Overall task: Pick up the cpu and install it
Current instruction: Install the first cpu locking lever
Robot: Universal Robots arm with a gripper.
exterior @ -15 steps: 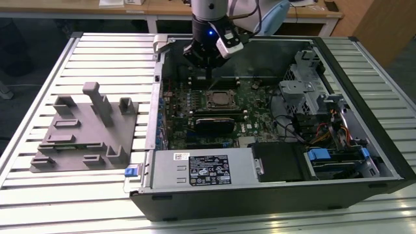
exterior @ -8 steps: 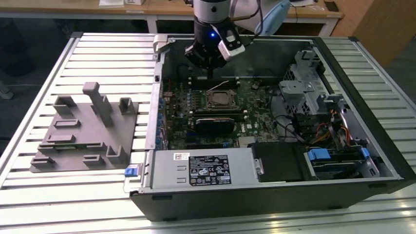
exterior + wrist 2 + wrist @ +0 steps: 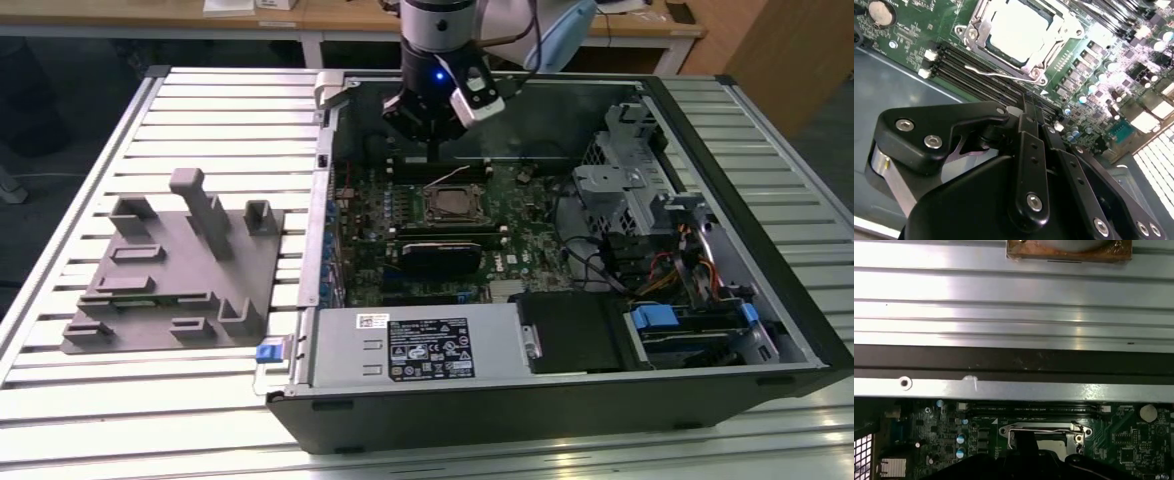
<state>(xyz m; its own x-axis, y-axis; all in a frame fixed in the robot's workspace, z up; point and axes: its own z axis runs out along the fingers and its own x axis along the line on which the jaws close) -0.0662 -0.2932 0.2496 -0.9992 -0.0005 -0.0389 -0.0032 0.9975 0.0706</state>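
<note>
Item: cpu (image 3: pixel 1016 30), seated in motherboard socket (image 3: pixel 970 34), frame apparently unlatched. Gripper (image 3: pixel 1030 115) above it, clenched, empty as we judge. We count placement done; locking remains.

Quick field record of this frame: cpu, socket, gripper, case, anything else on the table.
cpu: silver top, seated in socket
socket: metal frame around cpu, lever wire alongside it
gripper: shut, holding nothing, above the RAM slots next to socket
case: open tower lying on its side on slatted table
other: grey fixture on the exterior view's left of case
</note>
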